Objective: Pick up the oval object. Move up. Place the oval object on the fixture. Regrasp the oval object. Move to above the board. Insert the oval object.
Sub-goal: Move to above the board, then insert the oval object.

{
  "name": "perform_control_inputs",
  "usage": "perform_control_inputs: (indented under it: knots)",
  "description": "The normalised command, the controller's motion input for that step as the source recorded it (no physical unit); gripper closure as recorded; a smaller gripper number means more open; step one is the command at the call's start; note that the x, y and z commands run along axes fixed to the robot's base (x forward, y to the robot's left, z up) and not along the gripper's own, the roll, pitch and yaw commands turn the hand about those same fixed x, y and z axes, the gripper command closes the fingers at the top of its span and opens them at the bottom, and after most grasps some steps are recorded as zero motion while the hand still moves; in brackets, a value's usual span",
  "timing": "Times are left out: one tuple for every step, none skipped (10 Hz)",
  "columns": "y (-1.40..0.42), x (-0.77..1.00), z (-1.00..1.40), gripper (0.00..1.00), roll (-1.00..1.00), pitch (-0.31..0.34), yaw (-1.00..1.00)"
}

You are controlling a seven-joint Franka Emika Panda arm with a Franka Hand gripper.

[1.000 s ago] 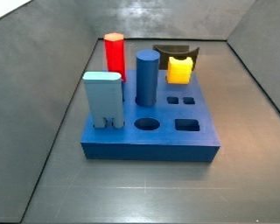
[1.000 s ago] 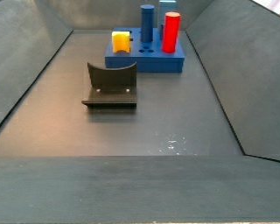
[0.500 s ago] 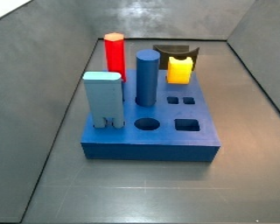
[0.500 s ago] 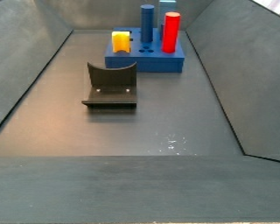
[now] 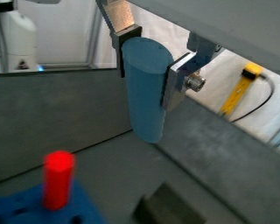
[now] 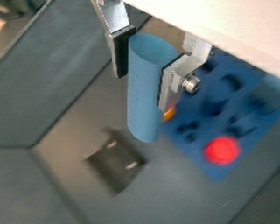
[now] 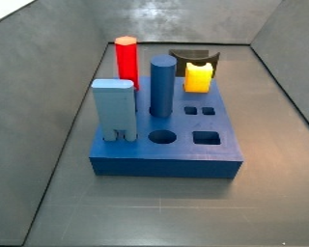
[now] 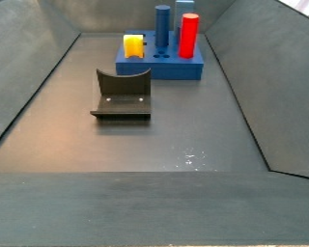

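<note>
Two-finger silver gripper [image 5: 154, 54] clamps pale grey-blue smooth oval peg [image 5: 146, 92] between pads; peg's long axis runs along fingers, free end beyond fingertips.

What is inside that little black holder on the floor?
Nothing shows inside the fixture; in a side view its seat looks bare. The gripper holds the oval object high above the floor, out of both side views.
</note>
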Motion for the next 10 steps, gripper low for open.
perform_control_inputs:
  knots:
    - [-1.0, -0.57, -0.16, 1.0, -1.0, -0.002, -0.1]
    - [-1.0, -0.58, -0.16, 1.0, -1.0, -0.005, -0.1]
    - [-0.72, -0.45, -0.12, 1.0, -1.0, -0.015, -0.1]
    - [-0.35, -0.25, -0.06, 1.0, -0.94, -0.014, -0.09]
    - [-0.04, -0.08, -0.01, 1.0, -0.58, -0.009, -0.03]
    - [-0.02, -0.06, -0.01, 1.0, -0.46, -0.012, -0.03]
    - [-0.02, -0.05, -0.01, 1.0, -0.25, -0.014, -0.02]
    - [0.0, -0.07, 0.0, 1.0, 0.01, 0.0, -0.02]
    - [-0.12, 0.0, 0.0, 1.0, 0.0, 0.0, 0.0]
    - [-0.45, 0.18, -0.25, 1.0, -0.07, -0.06, 0.0]
